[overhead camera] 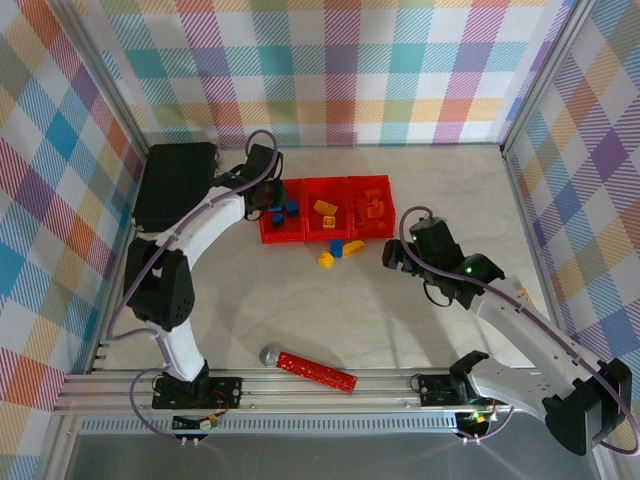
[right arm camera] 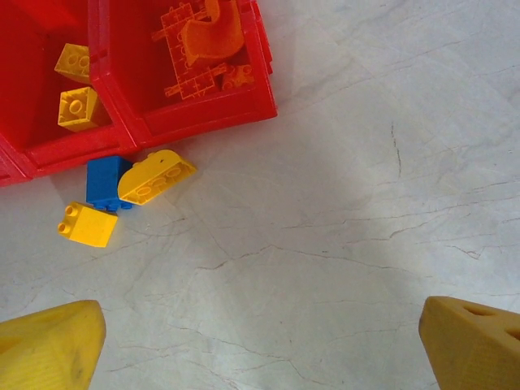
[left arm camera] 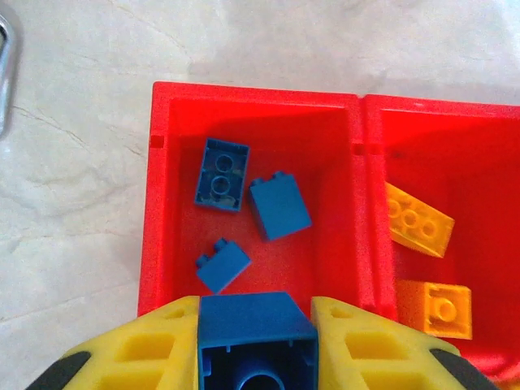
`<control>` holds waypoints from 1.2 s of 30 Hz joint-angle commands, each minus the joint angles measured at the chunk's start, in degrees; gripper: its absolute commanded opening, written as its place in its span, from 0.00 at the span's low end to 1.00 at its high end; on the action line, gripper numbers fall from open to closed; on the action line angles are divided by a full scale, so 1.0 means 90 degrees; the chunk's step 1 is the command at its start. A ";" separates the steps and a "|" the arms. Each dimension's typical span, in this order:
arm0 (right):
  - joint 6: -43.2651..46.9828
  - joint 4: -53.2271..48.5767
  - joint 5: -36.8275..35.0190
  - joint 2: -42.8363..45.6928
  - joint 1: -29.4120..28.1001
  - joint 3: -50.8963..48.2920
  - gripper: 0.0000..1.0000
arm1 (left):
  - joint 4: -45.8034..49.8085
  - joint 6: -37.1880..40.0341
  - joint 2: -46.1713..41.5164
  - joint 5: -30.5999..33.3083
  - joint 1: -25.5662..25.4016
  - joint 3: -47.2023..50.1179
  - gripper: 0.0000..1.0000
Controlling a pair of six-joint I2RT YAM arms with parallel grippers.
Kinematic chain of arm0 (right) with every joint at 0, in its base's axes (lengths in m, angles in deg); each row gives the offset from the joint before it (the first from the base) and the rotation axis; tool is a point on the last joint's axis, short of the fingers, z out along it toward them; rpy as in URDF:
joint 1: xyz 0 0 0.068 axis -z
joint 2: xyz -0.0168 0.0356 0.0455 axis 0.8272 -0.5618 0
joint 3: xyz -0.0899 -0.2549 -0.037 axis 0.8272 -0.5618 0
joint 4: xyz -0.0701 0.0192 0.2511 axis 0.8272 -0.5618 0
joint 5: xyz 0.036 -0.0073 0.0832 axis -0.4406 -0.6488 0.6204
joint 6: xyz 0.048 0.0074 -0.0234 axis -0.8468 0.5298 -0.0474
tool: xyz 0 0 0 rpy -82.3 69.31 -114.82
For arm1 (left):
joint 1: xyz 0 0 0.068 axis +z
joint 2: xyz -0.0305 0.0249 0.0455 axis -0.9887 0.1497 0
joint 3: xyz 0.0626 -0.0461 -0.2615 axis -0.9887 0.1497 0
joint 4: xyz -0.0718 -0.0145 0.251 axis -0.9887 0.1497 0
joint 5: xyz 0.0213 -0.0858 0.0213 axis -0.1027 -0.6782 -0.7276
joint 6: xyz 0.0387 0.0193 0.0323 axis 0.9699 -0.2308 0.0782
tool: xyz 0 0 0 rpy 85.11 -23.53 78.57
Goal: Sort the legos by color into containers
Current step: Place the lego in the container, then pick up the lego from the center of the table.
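a black case [overhead camera: 175,185] sits at the upper left of the top view, beside the left arm, and a long red studded bar [overhead camera: 315,370] with a grey ball end lies low in the middle. the red containers [overhead camera: 325,208] stand in a row at centre, where the left arm covers part of the leftmost bin. the left wrist view shows what that hides: at the bottom edge the left pincer [left arm camera: 256,307] is clamped on a blue brick [left arm camera: 256,341] over that bin's left part, with three more blue bricks [left arm camera: 279,209] on the bin floor above it in frame and two yellow bricks [left arm camera: 416,219] in the bin to the right. a curved bit of metal [left arm camera: 5,57] at the upper left edge may belong to the case. in the right wrist view the right pincer [right arm camera: 260,341] stands wide apart over bare table [right arm camera: 366,203]; a loose blue brick [right arm camera: 104,180] and two loose yellow bricks [right arm camera: 156,176] lie at the left, just outside the containers, well apart from it.
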 commanded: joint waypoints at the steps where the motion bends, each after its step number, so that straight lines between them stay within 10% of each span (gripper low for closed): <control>1: -0.0104 -0.0195 -0.0134 0.0066 0.0037 -0.0053 0.99 | -0.0073 -0.0004 0.0435 -0.0417 0.0100 -0.0494 0.29; 22: 0.0091 -0.0153 -0.0183 0.0037 0.0037 0.0005 0.99 | -0.0481 -0.0564 0.0522 -0.1235 0.0125 0.0009 0.67; 36: 0.0015 0.0281 0.0031 -0.0411 0.0038 -0.0069 0.99 | -0.0906 -0.0047 -0.2425 -0.1306 -0.0658 0.2511 0.85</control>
